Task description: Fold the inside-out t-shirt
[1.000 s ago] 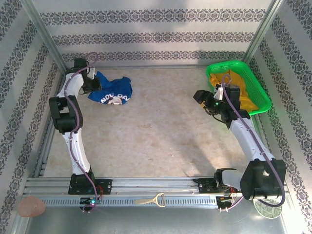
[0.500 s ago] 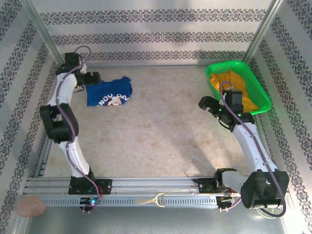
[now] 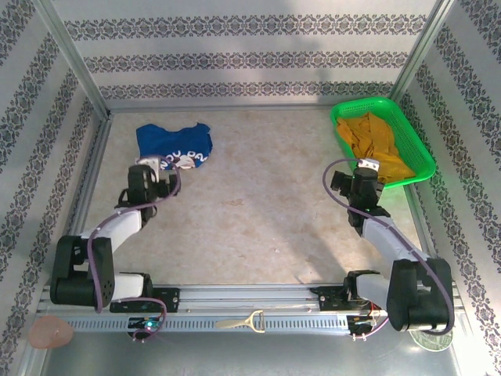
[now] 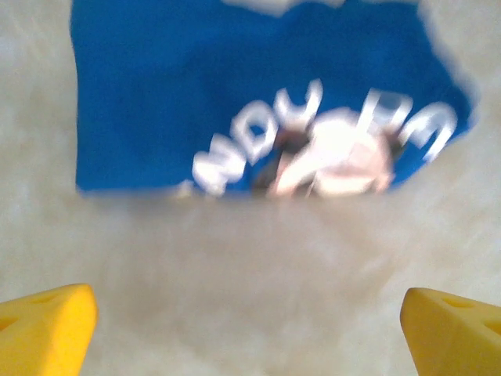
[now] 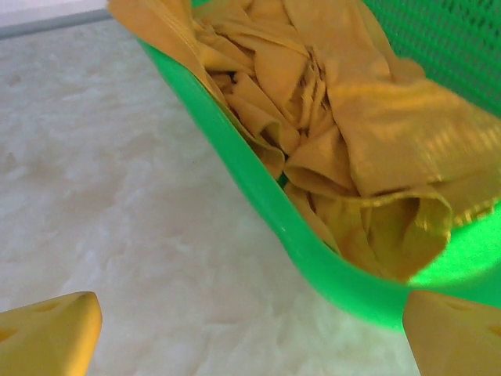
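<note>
**Item 1. Royal-blue short-sleeved cloth t-shirt point(image 3: 174, 146):** the task garment.
- Lies in a loose, roughly flattened heap on the far-left part of the pale marbled table point(image 3: 266, 204).
- White lettering and a pale print face upward along its near edge; the rest shows plain blue.
- The left wrist view shows the t-shirt point(image 4: 235, 94) blurred, with bare table point(image 4: 235, 266) below it.
- Nothing touches it.

**Item 2. Left gripper point(image 3: 164, 171):** black body, yellow fingertips.
- Over the left part of the table, just on the near side of the t-shirt and apart from it.
- Released: in its own camera the left gripper point(image 4: 250, 333) has its jaws spread wide, one yellow tip at each lower corner.
- Only bare table lies between them.

**Item 3. Bright-green perforated plastic basket point(image 3: 368, 100):**
- Sits on the far-right corner of the table.
- Its rim point(image 5: 258, 196) curves across the right wrist view.

**Item 4. Mustard-yellow crumpled garment point(image 3: 376, 145):**
- Bunched inside the basket.
- Its folds point(image 5: 352, 117) lie against the inner wall.

**Item 5. Right gripper point(image 3: 354, 178):** same make as item 2.
- Over the right part of the table, just outside the basket's near-left wall.
- Released: the right gripper point(image 5: 250, 329) has its jaws wide apart and grasps nothing.
- Bare table point(image 5: 117, 196) lies beneath it.

**Item 6. Cream-coloured peeler-shaped tool point(image 3: 243, 322):**
- Lies on the metal rail along the table's near edge.

**Item 7. Pink rounded object point(image 3: 51, 332):**
- Lies off the table's near-left corner.
</note>
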Motion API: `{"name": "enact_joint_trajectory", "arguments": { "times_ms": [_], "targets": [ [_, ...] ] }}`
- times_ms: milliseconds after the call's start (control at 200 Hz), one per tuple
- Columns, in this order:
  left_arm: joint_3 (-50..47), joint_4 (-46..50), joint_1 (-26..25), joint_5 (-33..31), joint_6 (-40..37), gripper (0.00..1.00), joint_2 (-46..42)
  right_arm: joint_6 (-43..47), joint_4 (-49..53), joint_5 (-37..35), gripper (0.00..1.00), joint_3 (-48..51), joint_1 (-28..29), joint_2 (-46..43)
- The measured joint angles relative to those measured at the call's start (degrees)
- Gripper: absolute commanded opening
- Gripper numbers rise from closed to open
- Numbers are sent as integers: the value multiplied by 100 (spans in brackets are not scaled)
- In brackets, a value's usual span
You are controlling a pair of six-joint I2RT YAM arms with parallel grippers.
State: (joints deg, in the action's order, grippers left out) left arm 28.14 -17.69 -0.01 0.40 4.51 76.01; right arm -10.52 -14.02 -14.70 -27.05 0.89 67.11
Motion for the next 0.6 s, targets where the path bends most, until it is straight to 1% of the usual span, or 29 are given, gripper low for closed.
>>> {"name": "enact_joint_trajectory", "arguments": {
  "times_ms": [55,125,190,270,345,400,600],
  "targets": [
    [-348,-437,0,-201,-2,99,122,188,-494,-4,98,101,48,240],
    [-562,-997,0,-356,-20,99,330,413,-1196,-24,98,236,50,619],
    [-597,-1449,0,-348,-109,99,551,544,-1738,11,98,271,50,901],
    [-608,-2304,0,-282,-201,99,953,660,-2341,227,98,286,52,1244],
    [-721,-3088,0,-98,-306,99,1370,863,-3322,398,98,428,83,1700],
    [-776,-3167,0,-20,-345,99,1502,1012,-3818,501,98,546,127,1886],
    [-636,-3270,50,157,-374,99,1556,1027,-4035,1034,98,527,-9,1963]
  ]
}}
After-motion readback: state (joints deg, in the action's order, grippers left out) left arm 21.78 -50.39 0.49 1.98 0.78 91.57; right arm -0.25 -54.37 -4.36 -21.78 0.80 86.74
